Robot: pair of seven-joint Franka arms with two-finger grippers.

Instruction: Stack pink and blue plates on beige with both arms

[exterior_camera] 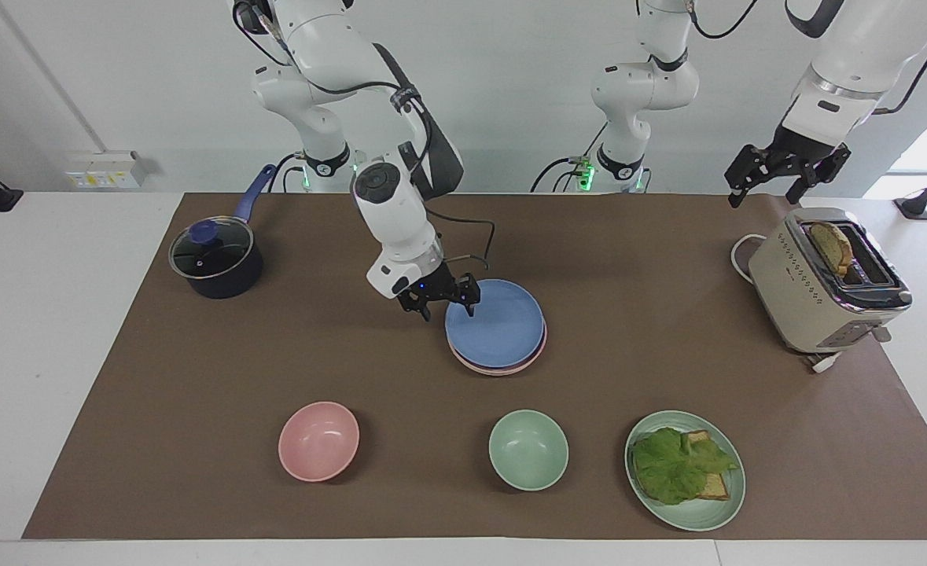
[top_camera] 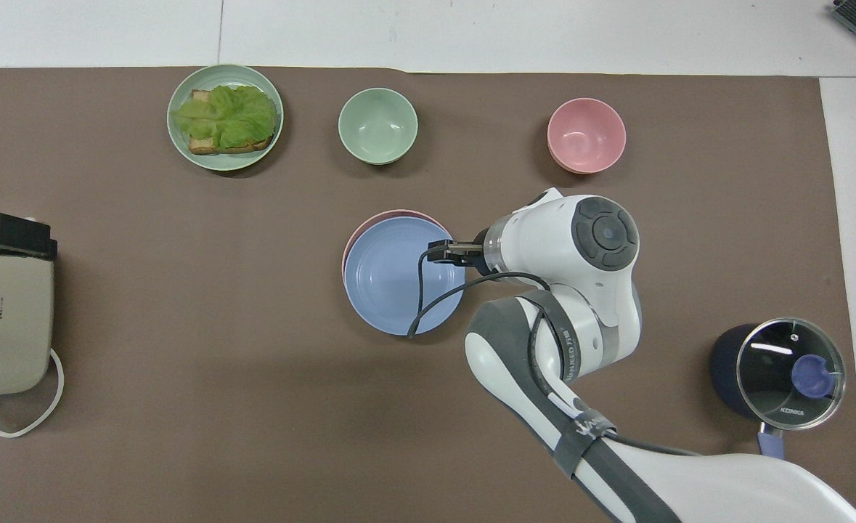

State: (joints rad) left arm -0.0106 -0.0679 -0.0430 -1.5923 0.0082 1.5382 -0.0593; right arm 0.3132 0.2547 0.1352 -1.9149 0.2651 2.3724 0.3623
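The blue plate [exterior_camera: 496, 324] [top_camera: 391, 280] lies flat on the pink plate [exterior_camera: 510, 367] [top_camera: 384, 216], of which only a rim shows. The beige plate is hidden; I cannot tell whether it lies under the stack. My right gripper [exterior_camera: 447, 303] [top_camera: 442, 252] hangs open just over the blue plate's edge toward the right arm's end, with nothing held. My left gripper [exterior_camera: 784, 174] waits open, raised in the air beside the toaster [exterior_camera: 823, 281].
The toaster [top_camera: 5, 327] holds a bread slice. A lidded dark pot [exterior_camera: 215, 258] stands at the right arm's end. Farthest from the robots are a pink bowl [exterior_camera: 318, 440], a green bowl [exterior_camera: 527, 450] and a green plate [exterior_camera: 721, 503] with lettuce and bread.
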